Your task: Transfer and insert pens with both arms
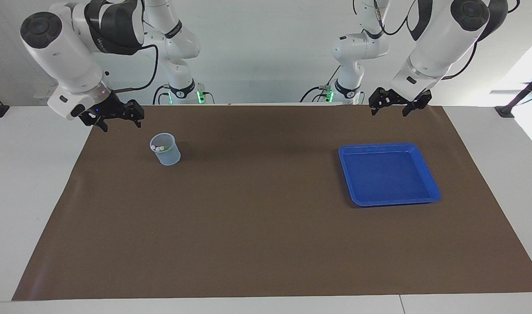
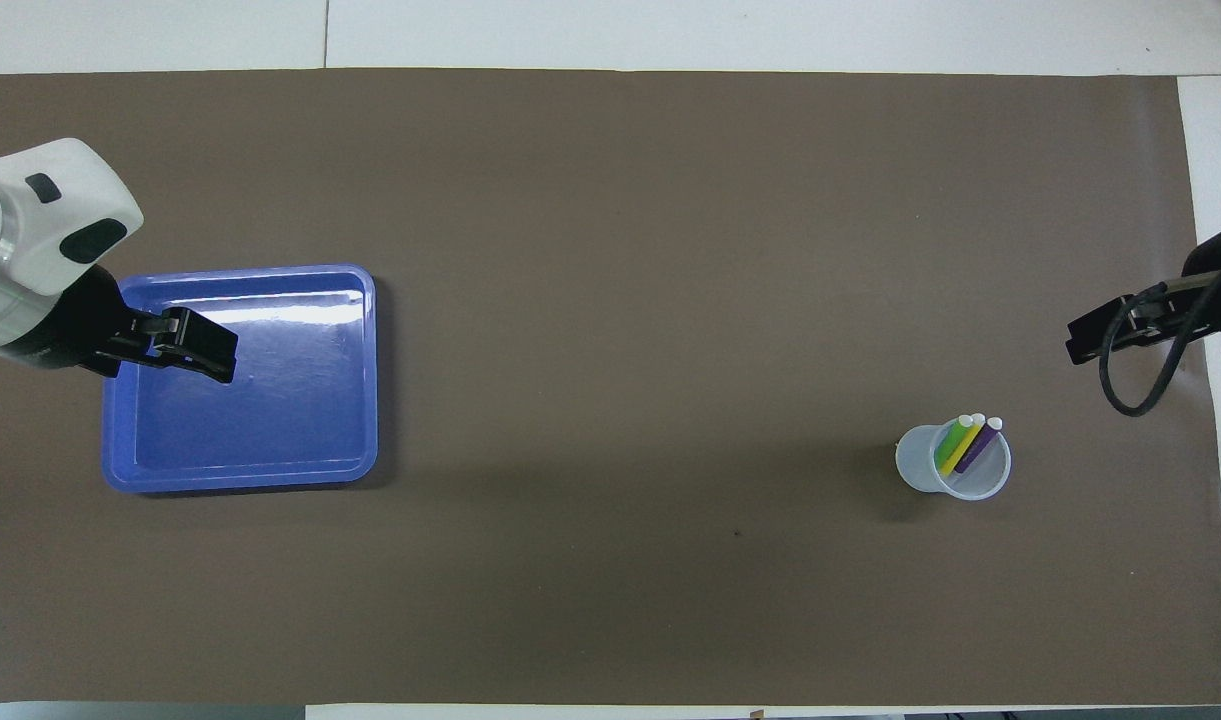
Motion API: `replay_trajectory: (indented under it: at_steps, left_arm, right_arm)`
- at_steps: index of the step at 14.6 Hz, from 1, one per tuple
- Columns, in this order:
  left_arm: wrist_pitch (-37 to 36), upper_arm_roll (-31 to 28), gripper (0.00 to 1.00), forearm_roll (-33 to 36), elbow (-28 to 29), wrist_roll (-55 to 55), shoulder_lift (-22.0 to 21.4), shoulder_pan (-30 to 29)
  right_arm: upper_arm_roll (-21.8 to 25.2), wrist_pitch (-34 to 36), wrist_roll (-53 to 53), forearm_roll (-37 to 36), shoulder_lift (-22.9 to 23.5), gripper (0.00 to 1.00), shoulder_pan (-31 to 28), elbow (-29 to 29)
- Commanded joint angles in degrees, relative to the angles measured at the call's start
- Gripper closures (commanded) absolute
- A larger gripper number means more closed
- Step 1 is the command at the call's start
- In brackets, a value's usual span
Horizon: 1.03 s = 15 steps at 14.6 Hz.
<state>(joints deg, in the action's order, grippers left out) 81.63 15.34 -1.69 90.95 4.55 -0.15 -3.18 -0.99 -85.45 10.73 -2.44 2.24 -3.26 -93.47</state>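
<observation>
Pens (image 2: 965,443): green, yellow, purple, all standing in cup (image 1: 165,149), upper left of facing view | tray (image 1: 422,198): bare | left gripper (image 1: 394,103): wide, holding nothing, raised above worktop edge | right gripper (image 1: 115,117): wide, holding nothing, raised beside cup | task: apparently complete.

**No text that can be read**

On the dark band of the right arm (image 1: 113,22) there is a line of pale letters, but they are too small to make out. The same kind of marking is on the slim white arms (image 1: 174,30) at the wall, also not readable. No other label, number or sign shows.
</observation>
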Motion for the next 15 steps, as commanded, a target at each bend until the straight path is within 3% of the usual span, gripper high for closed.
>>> replay_trajectory:
  at_steps: [1, 4, 15]
  left_arm:
    - [0.11, -1.37, 0.0, -0.86, -2.18, 0.54, -0.11, 1.59]
    - [0.28, -1.54, 0.0, -0.77, -2.1, 0.54, -0.2, 1.51]
    - [0.28, -0.84, 0.0, -0.51, -0.78, 0.28, -1.87, 0.72]
  right_arm:
    - [0.38, 1.08, -0.8, -1.33, 0.39, 0.0, 0.8, 1.71]
    - [4.14, 1.51, -0.8, -1.16, -2.67, 0.0, 4.74, 1.45]
    - [4.24, 1.25, -3.08, -0.81, -0.4, 0.0, 4.23, 2.77]
